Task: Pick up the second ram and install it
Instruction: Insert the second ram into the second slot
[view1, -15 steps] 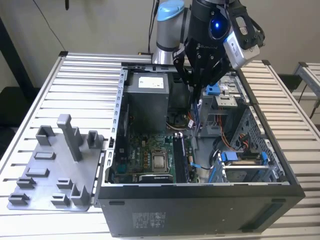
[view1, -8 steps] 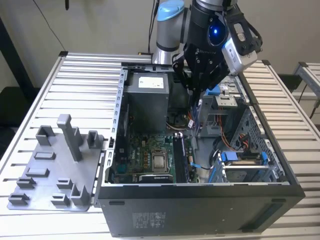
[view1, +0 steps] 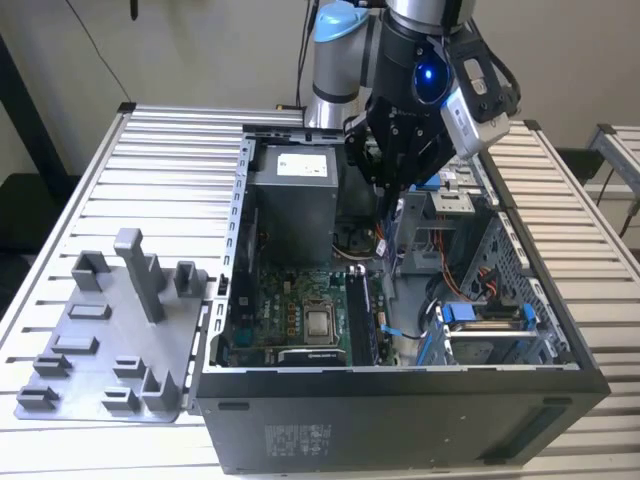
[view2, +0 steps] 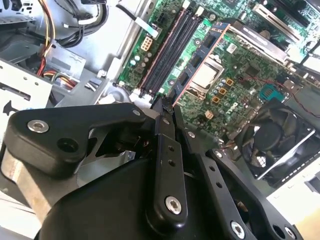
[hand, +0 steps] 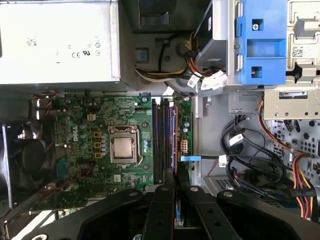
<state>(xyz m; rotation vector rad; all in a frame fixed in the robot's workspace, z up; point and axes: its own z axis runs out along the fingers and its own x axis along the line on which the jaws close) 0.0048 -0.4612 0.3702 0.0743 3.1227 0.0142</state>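
While your arm is hanging over the open computer case (view1: 400, 405), the gripper (view1: 386, 186) is sitting above the motherboard (view1: 290, 300), just to the exterior view's right of the grey power supply (view1: 295, 195). In both wrist views you are seeing its fingers (hand: 166, 189) drawn close together. They are pinching a thin card seen edge-on, the second ram (hand: 176, 212), which is showing as a narrow strip in the slim gap between them in the first wrist view. In the exterior view the stick is showing as a thin dark line (view1: 384, 215) hanging below the fingertips, held up over the board rather than seated in it.

The memory slots (hand: 161, 140) are running as long dark parallel lanes just beside the square silver processor chip (hand: 123, 148). In the first wrist view the gripper (hand: 176, 176) is lining up with one end of those lanes, and in the second wrist view the gripper (view2: 168, 103) is pointing toward the same slot ends.

Outside the case, the grey tray (view1: 100, 345) with its upright posts is lying on the slatted table (view1: 160, 150). It is on the exterior view's left, well apart from the gripper
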